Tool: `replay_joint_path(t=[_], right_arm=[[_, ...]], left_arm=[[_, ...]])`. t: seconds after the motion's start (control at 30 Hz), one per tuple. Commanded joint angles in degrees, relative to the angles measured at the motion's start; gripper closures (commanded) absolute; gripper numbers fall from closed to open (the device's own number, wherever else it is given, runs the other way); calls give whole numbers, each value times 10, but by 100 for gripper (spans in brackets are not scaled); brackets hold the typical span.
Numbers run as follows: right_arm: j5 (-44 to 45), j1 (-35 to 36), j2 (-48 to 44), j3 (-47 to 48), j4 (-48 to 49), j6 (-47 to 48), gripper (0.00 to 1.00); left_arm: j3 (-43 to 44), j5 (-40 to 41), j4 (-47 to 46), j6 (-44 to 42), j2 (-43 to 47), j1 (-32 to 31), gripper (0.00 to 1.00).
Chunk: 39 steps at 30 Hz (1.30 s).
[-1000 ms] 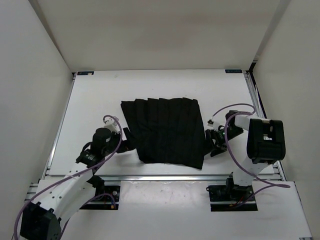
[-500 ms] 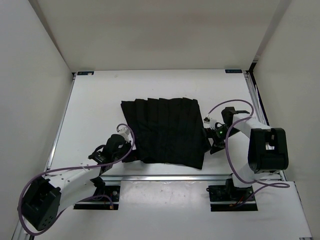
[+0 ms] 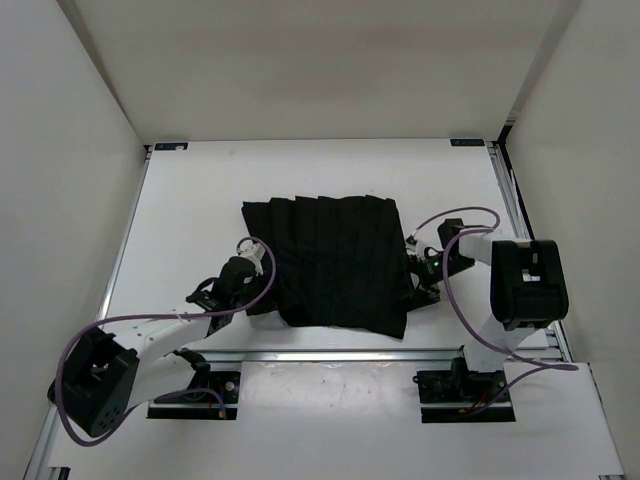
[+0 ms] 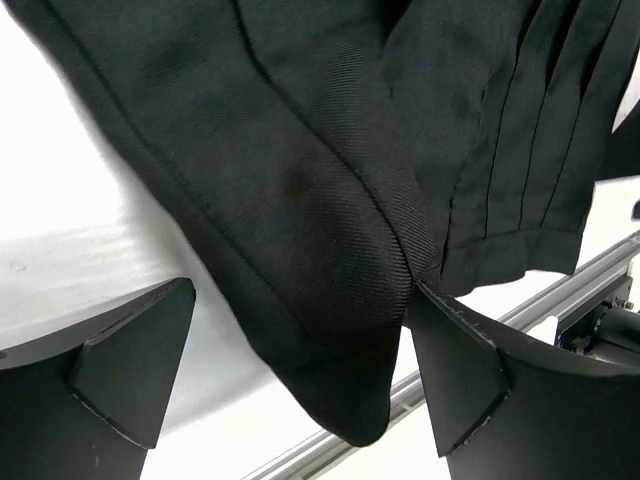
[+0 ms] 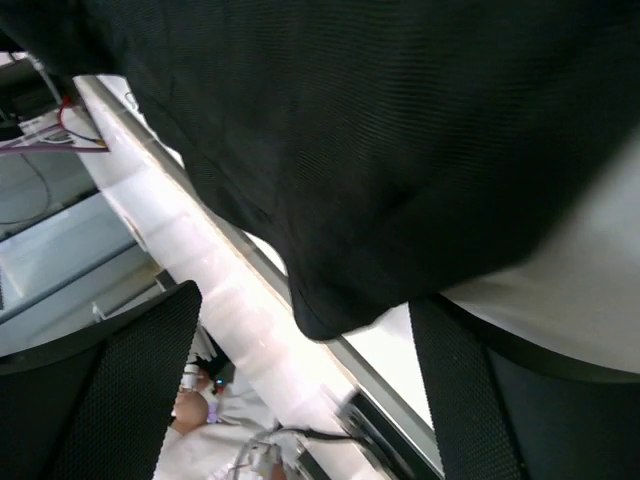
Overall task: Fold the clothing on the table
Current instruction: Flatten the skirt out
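Observation:
The clothing (image 3: 335, 258), a black pleated garment, lies flat in the middle of the white table (image 3: 200, 195). My left gripper (image 3: 260, 298) sits at its near left corner. In the left wrist view, that corner of the clothing (image 4: 330, 330) hangs between the spread fingers (image 4: 130, 370) of the open left gripper (image 4: 300, 292), unclamped. My right gripper (image 3: 415, 282) is at the garment's right edge, near the front. There the right gripper (image 5: 305, 298) also stands open, and a hem corner of the clothing (image 5: 350, 200) reaches down between its fingers (image 5: 470, 390).
A metal rail (image 3: 330, 354) runs along the table's near edge, just in front of the garment and both grippers. Side rails (image 3: 510, 200) and white walls enclose the table. Purple cables (image 3: 455, 215) loop off both arms.
The left arm has swung right and forward, bringing its gripper to the garment's near left corner. The right gripper has opened wider and edged in at the garment's right edge.

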State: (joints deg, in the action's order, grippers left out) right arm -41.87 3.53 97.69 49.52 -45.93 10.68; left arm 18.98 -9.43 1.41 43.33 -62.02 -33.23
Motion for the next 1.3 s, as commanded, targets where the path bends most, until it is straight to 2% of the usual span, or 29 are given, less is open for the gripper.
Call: replay_joint_path(t=[0.0, 0.13, 0.27, 0.3, 0.33, 0.4, 0.43, 0.5, 0.53, 0.57, 0.77, 0.83, 0.9, 0.93, 1.0, 1.03, 1.1, 1.2, 1.23, 1.27], right_arm=[[-10, 34, -27, -53, 88, -48, 11], [5, 64, -67, -131, 192, -99, 19], [33, 75, -80, -127, 192, -103, 43], [44, 70, -91, -121, 189, -107, 52], [58, 68, -97, -122, 191, -104, 61], [92, 53, -117, -121, 188, -98, 75], [98, 42, -134, -121, 192, -98, 82], [116, 32, -153, -118, 196, -87, 90], [119, 20, -164, -119, 196, -86, 96], [115, 11, -166, -110, 200, -83, 100], [37, -51, -142, -88, 190, -73, 100], [33, -61, -136, -103, 189, -75, 100], [34, -68, -145, -115, 193, -73, 96], [43, -63, -142, -115, 190, -75, 87], [51, -60, -143, -109, 182, -72, 52], [61, -54, -142, -109, 182, -77, 48], [68, -47, -138, -111, 178, -87, 43], [77, -41, -124, -124, 182, -101, 41], [81, -50, -119, -123, 182, -103, 38], [86, -55, -108, -126, 186, -106, 38]], left_arm=[[25, 1, -5, -8, -17, -1, 2], [31, -1, -29, -12, -38, 4, 1], [34, -7, -33, -13, -50, 3, 1], [38, -5, -35, -14, -49, 4, 3], [38, -8, -37, -16, -48, 5, 8], [35, -13, -40, -17, -47, 8, 37], [33, -22, -41, -18, -46, 15, 47], [33, -23, -40, -21, -44, 21, 90], [33, -22, -41, -22, -43, 25, 98], [36, -26, -41, -26, -46, 28, 100], [77, -24, -23, -41, -80, 17, 100], [77, -26, -24, -40, -83, 11, 95], [69, -30, -29, -40, -80, 7, 75], [63, -30, -34, -38, -80, 7, 65], [55, -31, -39, -34, -81, 7, 48], [50, -28, -43, -33, -80, 6, 38], [44, -21, -46, -30, -86, 1, 24], [41, -8, -48, -26, -91, -5, 15], [33, -5, -47, -26, -90, -3, 2], [31, -2, -54, -25, -86, -3, 1]])
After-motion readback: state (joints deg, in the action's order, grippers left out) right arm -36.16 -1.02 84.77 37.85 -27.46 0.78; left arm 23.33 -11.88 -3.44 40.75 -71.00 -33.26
